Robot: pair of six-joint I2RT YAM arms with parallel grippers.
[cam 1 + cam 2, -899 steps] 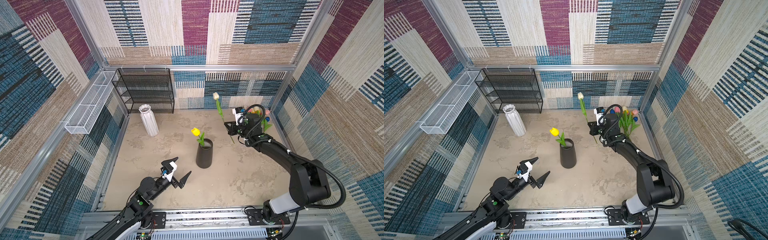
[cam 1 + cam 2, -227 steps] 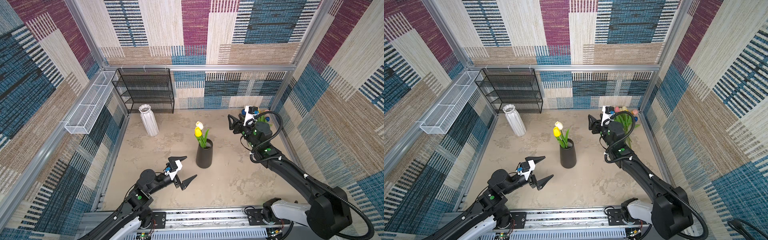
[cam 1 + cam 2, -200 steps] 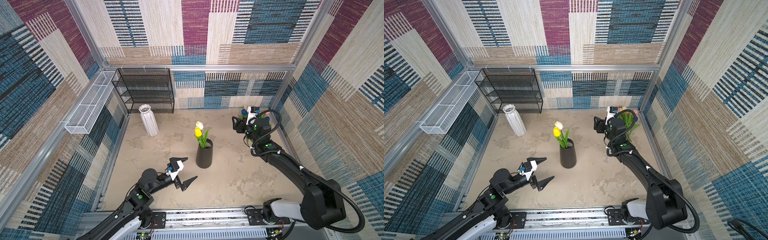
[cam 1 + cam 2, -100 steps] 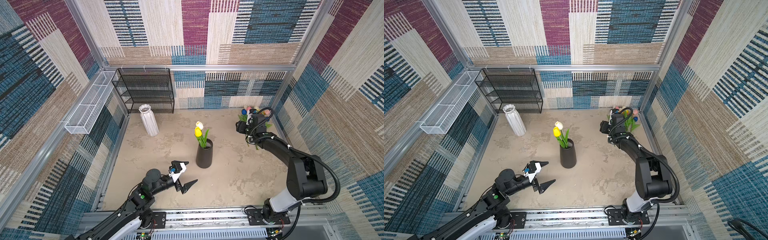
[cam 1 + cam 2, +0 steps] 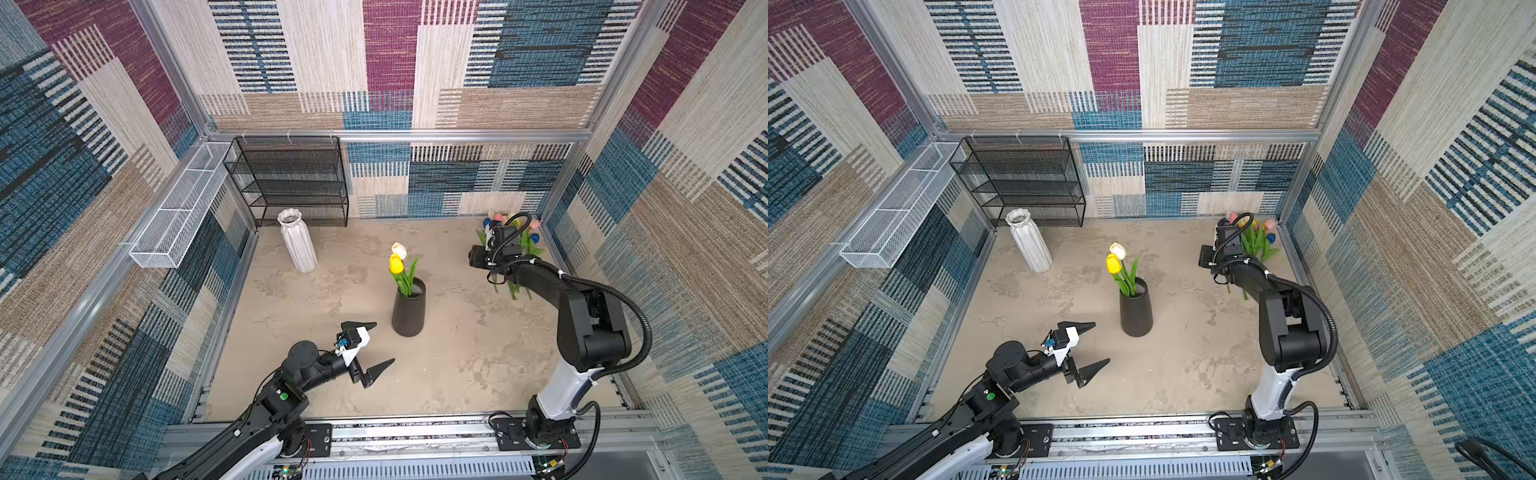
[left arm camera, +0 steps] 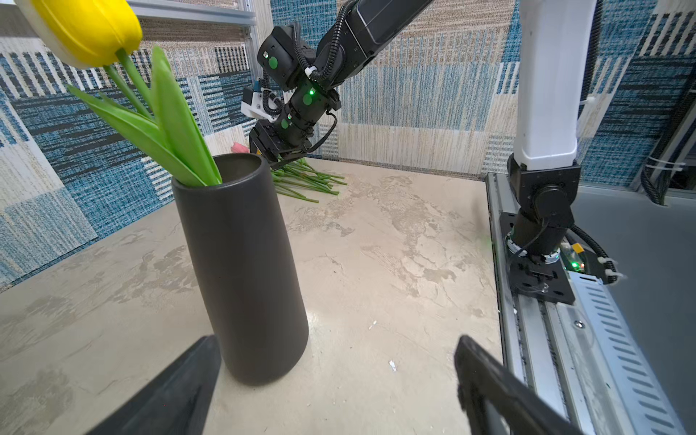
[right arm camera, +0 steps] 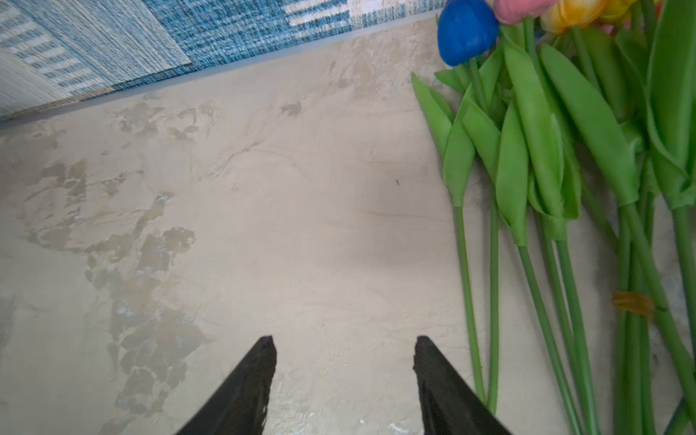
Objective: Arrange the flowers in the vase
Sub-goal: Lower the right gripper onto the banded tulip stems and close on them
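Your right claw (image 7: 342, 339) stands apart, empty, just beside the stems of the flowers (image 7: 534, 150) lying in the far right corner of the bench (image 5: 457, 365). Two tulips (image 5: 395, 264) stand in the black vase (image 5: 408, 313) mid-bench; your left claw (image 5: 383, 342) gapes wide near it.

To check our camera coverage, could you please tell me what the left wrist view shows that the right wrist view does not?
Only the left wrist view: the black vase holding a yellow tulip, the right arm and its base, and the open left pincer near the vase. Only the right wrist view: a blue tulip head, the leaves close up, and bare table between the right pincer's open tips. Both: the right pincer, and loose stems lying on the table.
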